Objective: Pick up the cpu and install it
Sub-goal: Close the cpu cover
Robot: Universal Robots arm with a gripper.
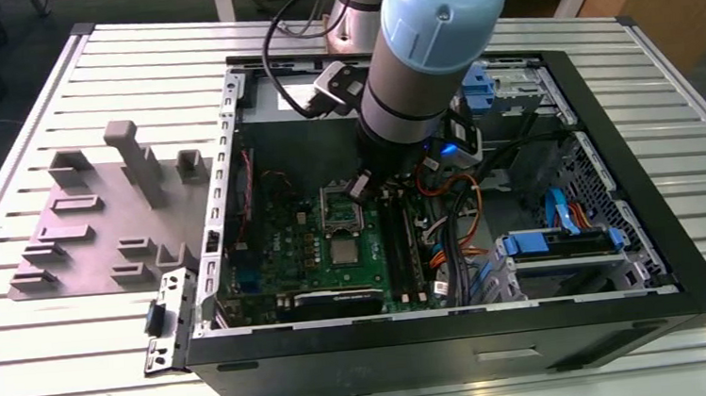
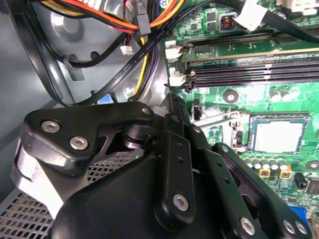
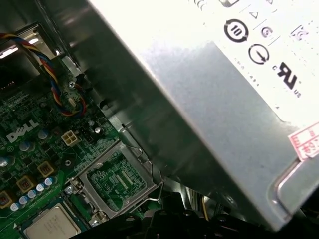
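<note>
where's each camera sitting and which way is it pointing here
Exterior view: off the arm, above, looking down into the open computer case on a slatted table; the arm reaches into the case.
Second wrist view: on the arm, looking past the black claw at the motherboard and the cpu.
First wrist view: on the arm, facing the grey metal box, with the open socket frame below.
Both wrist views share the cpu and motherboard.
</note>
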